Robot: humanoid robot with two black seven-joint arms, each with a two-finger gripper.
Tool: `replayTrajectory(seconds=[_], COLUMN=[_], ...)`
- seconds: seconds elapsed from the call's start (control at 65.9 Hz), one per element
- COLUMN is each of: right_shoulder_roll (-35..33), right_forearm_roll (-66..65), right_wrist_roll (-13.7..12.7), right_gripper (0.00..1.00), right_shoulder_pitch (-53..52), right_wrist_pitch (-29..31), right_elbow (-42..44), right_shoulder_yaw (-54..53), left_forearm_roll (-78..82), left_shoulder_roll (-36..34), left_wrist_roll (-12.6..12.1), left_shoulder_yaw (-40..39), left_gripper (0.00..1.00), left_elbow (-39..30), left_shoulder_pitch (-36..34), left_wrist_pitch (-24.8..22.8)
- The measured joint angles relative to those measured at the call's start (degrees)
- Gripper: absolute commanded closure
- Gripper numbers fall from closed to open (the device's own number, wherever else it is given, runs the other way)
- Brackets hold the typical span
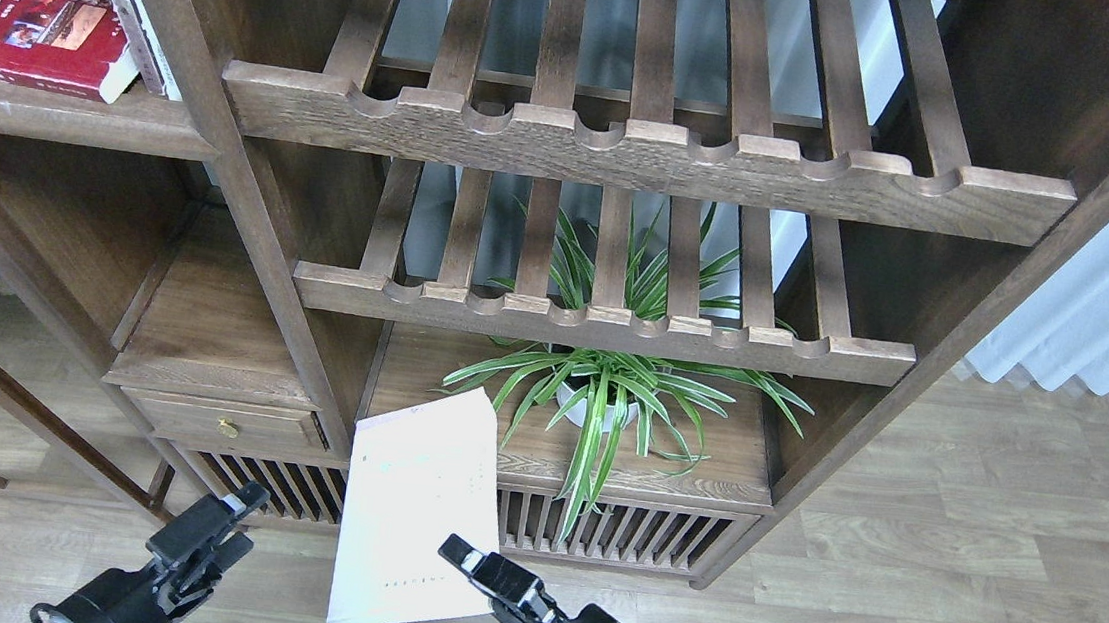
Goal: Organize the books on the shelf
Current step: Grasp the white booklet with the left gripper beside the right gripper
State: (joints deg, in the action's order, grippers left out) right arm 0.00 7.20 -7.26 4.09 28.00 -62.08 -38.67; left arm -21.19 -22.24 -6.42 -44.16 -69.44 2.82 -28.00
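- the thin white book [416,520] hangs in the air low in the view, in front of the cabinet's slatted bottom doors [625,539], tilted a little, its pale cover facing the camera.
- the right gripper [472,565] pinches it at the lower right corner; one finger lies across the cover, the other is hidden behind.
- the left gripper [209,532] hovers just left of the book, apart from it; it looks dark and end-on, so i cannot tell whether its fingers are spread or pressed together.
- the red book [29,10] lies flat on the plank shelf [69,119] at the upper left, near the shelf's front edge. another book [135,4] leans just behind it, showing only a thin pale strip.
- a potted plant [597,396] sits on the lower board under the slatted racks [629,147], well clear of the white book.
- handling, as a guess: the book seems light and thin, so it should flex and may droop or swing when held by one corner. the glossy cover could slip between the fingers.
- a firmer hold would be along the spine or mid-edge, or with the left gripper supporting the opposite edge.
- the target shelf is well above and to the left, so the lift has to clear the upright post [225,172].
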Motion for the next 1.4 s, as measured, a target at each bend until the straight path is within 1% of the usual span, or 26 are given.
replayTrajectory(seconds=[0.243, 0.379, 0.425, 0.44, 0.455, 0.486, 0.607, 0.652, 0.683, 0.698, 0.713, 0.728, 0.819, 0.895, 1.138, 1.244, 1.29, 1.32, 1.35, 1.365, 1.381, 1.396], right_shoulder_roll=[0.0, 0.0, 0.0, 0.0, 0.0, 0.0, 0.0, 0.0, 0.0, 0.0, 0.0, 0.0, 0.0, 0.0, 0.0, 0.0, 0.0, 0.0, 0.0, 0.0, 0.0, 0.0], right_forearm_roll=[0.0, 0.0, 0.0, 0.0, 0.0, 0.0, 0.0, 0.0, 0.0, 0.0, 0.0, 0.0, 0.1, 0.1, -0.1, -0.2, -0.2, -0.2, -0.1, -0.1, -0.1, -0.1], right_wrist_roll=[-0.8, -1.0, -1.1, -1.1, -1.1, -1.2, -1.2, -1.2, -1.2, -1.2, -1.3, -1.3, -1.4, -1.4, -1.7, -1.8, -1.8, -1.8, -1.8, -1.8, -1.8, -1.8], right_gripper=[0.94, 0.94, 0.94, 0.94, 0.94, 0.94, 0.94, 0.94, 0.94, 0.94, 0.94, 0.94, 0.93, 0.92, 0.92, 0.92, 0.93, 0.93, 0.93, 0.93, 0.93, 0.94], right_shoulder_pitch=[0.3, 0.4, 0.5, 0.6, 0.7, 0.7, 0.8, 0.9, 1.0, 1.0, 1.0, 1.1, 1.3, 1.4, 1.4, 1.5, 1.5, 1.5, 1.5, 1.5, 1.5, 1.5], right_wrist_pitch=[0.0, 0.0, 0.0, 0.0, 0.0, 0.0, 0.0, 0.0, 0.0, 0.0, 0.0, 0.0, 0.1, 0.1, 0.0, 0.0, 0.0, 0.0, 0.0, 0.0, 0.0, 0.0], right_elbow=[-0.4, -0.4, -0.4, -0.4, -0.4, -0.4, -0.4, -0.5, -0.5, -0.5, -0.5, -0.5, -0.5, -0.5, -0.4, -0.3, -0.3, -0.3, -0.3, -0.3, -0.3, -0.3], right_shoulder_yaw=[1.2, 1.3, 1.3, 1.3, 1.3, 1.3, 1.3, 1.3, 1.3, 1.3, 1.3, 1.3, 1.3, 1.3, 0.7, 0.5, 0.4, 0.4, 0.4, 0.3, 0.3, 0.3], left_forearm_roll=[0.2, 0.3, 0.3, 0.3, 0.3, 0.4, 0.4, 0.4, 0.4, 0.4, 0.3, 0.3, 0.3, 0.3, 0.3, 0.3, 0.3, 0.3, 0.3, 0.3, 0.3, 0.3], left_shoulder_roll=[3.4, 4.4, 4.8, 4.9, 5.4, 5.5, 6.1, 6.2, 6.3, 6.3, 6.4, 6.4, 6.5, 6.5, 6.3, 5.7, 5.5, 5.2, 4.9, 4.7, 4.6, 4.4], left_wrist_roll=[-0.1, -0.1, -0.1, -0.1, -0.1, -0.1, -0.2, -0.2, -0.2, -0.2, -0.2, -0.2, -0.1, 0.0, 0.0, 0.0, 0.0, 0.0, 0.0, 0.0, 0.0, -0.1], left_shoulder_yaw=[2.7, 3.2, 3.2, 3.2, 3.3, 3.3, 3.3, 3.3, 3.3, 3.3, 3.3, 3.3, 3.3, 3.3, 3.4, 3.4, 3.4, 3.4, 3.4, 3.5, 3.5, 3.5], left_gripper=[0.03, 0.08, 0.13, 0.21, 0.25, 0.27, 0.42, 0.50, 0.53, 0.58, 0.60, 0.64, 0.75, 0.80, 0.89, 0.90, 0.89, 0.85, 0.77, 0.67, 0.60, 0.56], left_elbow=[0.5, 0.5, 0.6, 0.6, 0.6, 0.6, 0.6, 0.5, 0.5, 0.5, 0.5, 0.5, 0.4, 0.3, 0.0, -0.3, -0.4, -0.5, -0.6, -0.6, -0.6, -0.6], left_shoulder_pitch=[-1.5, -1.7, -1.7, -1.7, -1.7, -1.7, -1.6, -1.6, -1.6, -1.5, -1.5, -1.5, -1.5, -1.5, -1.5, -1.4, -1.3, -1.3, -1.3, -1.3, -1.3, -1.3], left_wrist_pitch=[0.0, 0.0, 0.0, 0.0, 0.0, 0.0, 0.0, 0.0, 0.0, 0.0, 0.0, 0.0, 0.0, 0.0, 0.0, 0.0, 0.0, 0.0, 0.0, 0.0, 0.0, 0.0])
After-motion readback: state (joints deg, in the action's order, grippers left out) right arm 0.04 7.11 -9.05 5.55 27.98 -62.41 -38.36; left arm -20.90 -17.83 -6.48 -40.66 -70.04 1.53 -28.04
